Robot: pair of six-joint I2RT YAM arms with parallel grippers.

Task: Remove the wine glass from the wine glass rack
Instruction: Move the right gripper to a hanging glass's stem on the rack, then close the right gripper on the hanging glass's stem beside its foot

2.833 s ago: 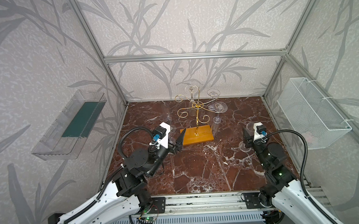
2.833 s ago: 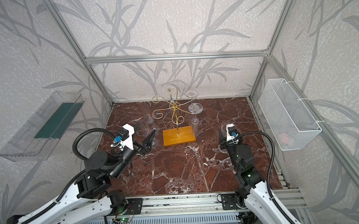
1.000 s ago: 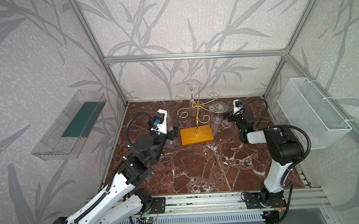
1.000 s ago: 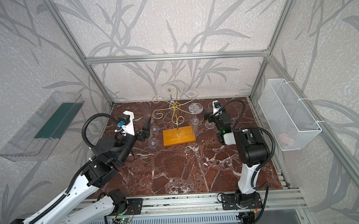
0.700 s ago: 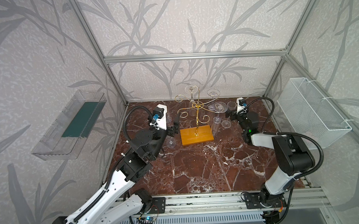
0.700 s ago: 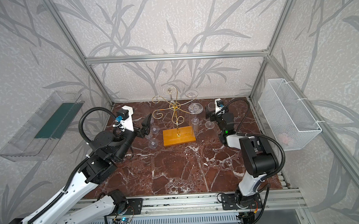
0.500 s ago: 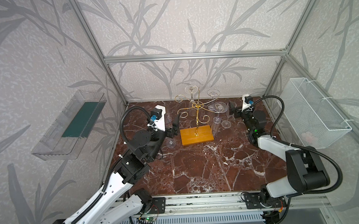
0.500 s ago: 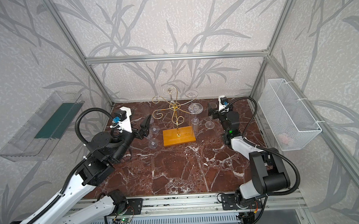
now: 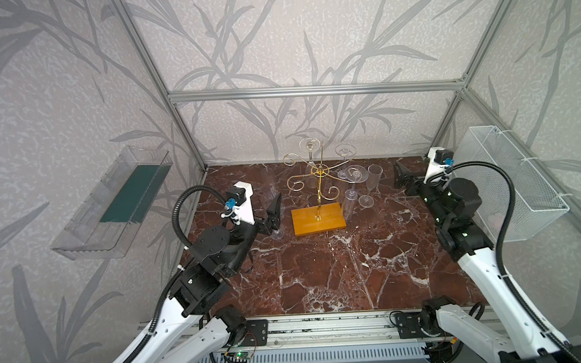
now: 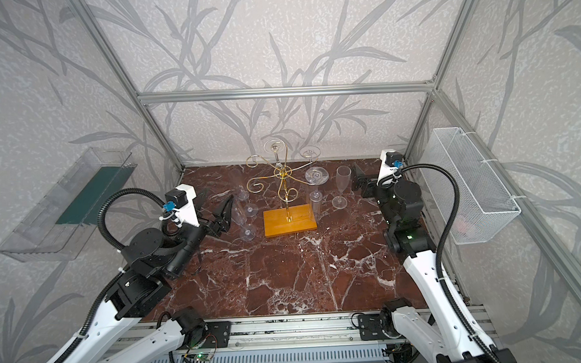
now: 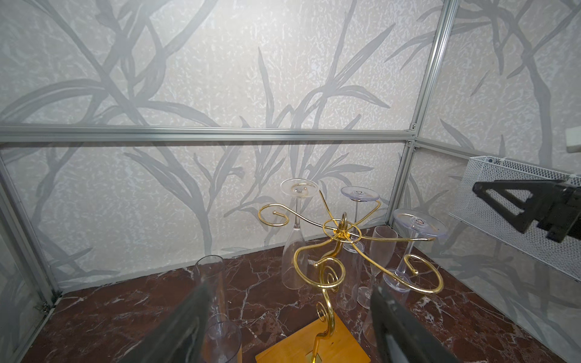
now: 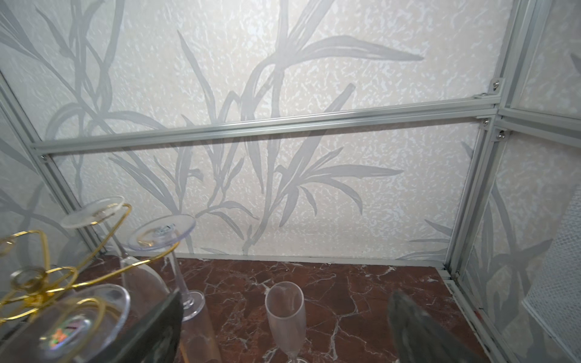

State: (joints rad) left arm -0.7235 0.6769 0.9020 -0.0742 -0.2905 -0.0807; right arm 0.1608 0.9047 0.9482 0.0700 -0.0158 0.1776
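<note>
Racked glass nearest the right claw [image 12: 286, 295] is hanging foot-up from a curl of the rack [image 9: 320, 193], on the rack's right side in both top views. That claw is gaping wide and gripping nothing. It is pointing leftward at the glass, with an upright flute [image 9: 374, 178] standing on the tabletop [image 9: 337, 271] between them, near the fingers but apart from them. The right arm is stretching far back alongside the wire basket [image 9: 518, 179].

The left claw [image 11: 289, 287] is likewise spread wide and empty, aiming at the rack from the left. A loose standing glass [image 10: 239, 214] is sitting just beside one finger [image 10: 227, 210]; I cannot tell whether they are touching. The left arm is bending at a raised elbow, its forearm pointing toward the rack.

A second glass [image 9: 310, 144] and a third glass [image 9: 345, 150] are hanging at the rack's far side. The orange base [image 9: 318, 219] is resting on the tabletop toward the back.
</note>
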